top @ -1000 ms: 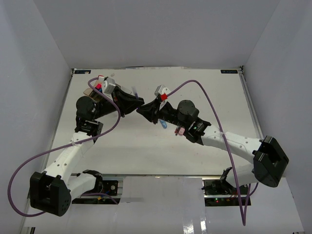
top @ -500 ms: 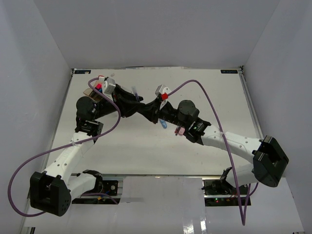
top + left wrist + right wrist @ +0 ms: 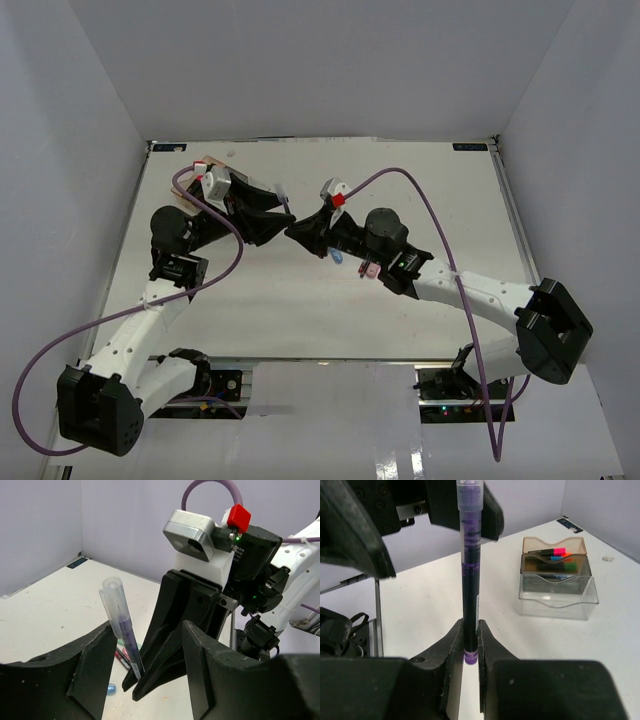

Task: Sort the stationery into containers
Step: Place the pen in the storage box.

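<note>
One purple pen [image 3: 470, 580] stands upright, pinched near its lower end between the narrow jaws of the right gripper [image 3: 470, 630]. It is held above the table [image 3: 450, 200], where the two arms meet. The left gripper [image 3: 148, 630] faces it with its jaws spread wide, and from where I stand its fingers touch nothing. Well apart from the pen sits the organiser tray [image 3: 555, 592], with bright-capped markers [image 3: 552, 553] lying in its amber and grey compartments. A blue highlighter [image 3: 336, 257] and a pink highlighter [image 3: 368, 269] lie on the table beside the right arm.
</note>
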